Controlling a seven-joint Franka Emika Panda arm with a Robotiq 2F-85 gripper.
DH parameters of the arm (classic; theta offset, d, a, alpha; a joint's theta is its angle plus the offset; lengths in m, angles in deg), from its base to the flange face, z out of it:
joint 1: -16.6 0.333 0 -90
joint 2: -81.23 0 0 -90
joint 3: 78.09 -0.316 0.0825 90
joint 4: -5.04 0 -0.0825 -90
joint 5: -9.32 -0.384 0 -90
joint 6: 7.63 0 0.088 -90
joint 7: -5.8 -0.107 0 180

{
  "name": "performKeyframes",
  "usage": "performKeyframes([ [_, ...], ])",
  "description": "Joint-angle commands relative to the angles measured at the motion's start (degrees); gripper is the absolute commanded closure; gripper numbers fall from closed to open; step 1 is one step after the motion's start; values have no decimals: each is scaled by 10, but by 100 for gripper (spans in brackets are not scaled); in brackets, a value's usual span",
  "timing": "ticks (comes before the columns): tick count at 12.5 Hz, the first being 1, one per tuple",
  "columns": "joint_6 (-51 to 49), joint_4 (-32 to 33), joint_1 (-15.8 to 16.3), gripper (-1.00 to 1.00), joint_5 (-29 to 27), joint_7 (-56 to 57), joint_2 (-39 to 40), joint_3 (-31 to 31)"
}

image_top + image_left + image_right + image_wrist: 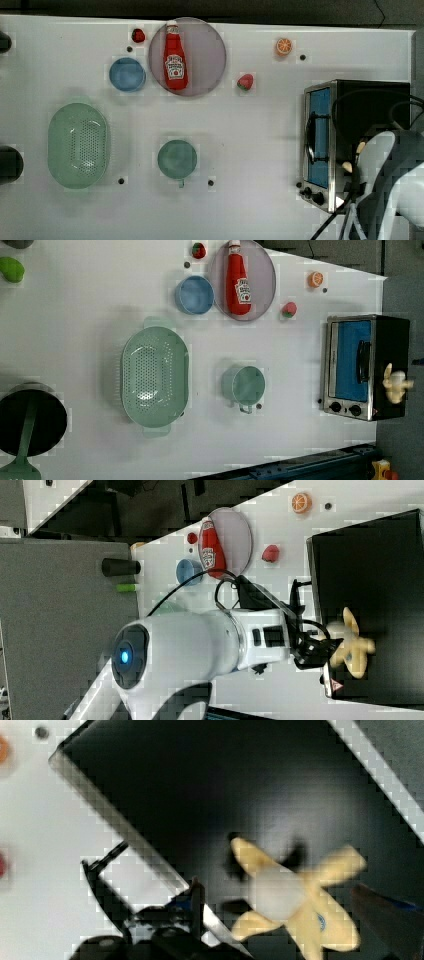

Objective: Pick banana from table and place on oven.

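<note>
The pale-yellow banana (352,645) lies on the black top of the oven (365,560), near the front edge above the knobs, its peel flaps splayed out. In the left view the banana (395,385) rests toward the oven's (392,340) lower right corner. My gripper (283,896) hangs just over the banana (295,905), open, one dark finger (196,895) on each side with a gap to the fruit. In the top view my white arm covers most of the banana (347,166) and part of the oven (370,105). The white table (250,130) spreads to the top view's left.
A ketchup bottle (175,57) lies on a grey plate (210,55). Near it are a blue bowl (127,74), two strawberries (245,81) and an orange slice (284,46). A green colander (78,145) and a green mug (177,159) stand mid-table. A black pan (30,420) holds a green spatula.
</note>
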Motion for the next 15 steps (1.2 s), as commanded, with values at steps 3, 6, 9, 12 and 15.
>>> performKeyframes([
  [3, -82, -44, 32, -100, 1, -47, -68, -53],
  [6, -173, -45, 50, -100, 1, -245, -134, -138],
  [9, -229, -44, 52, -100, 21, -392, -194, -235],
  [12, -279, -41, 52, -100, 33, -481, -234, -298],
  [15, -289, -35, 52, -100, 33, -494, -256, -308],
])
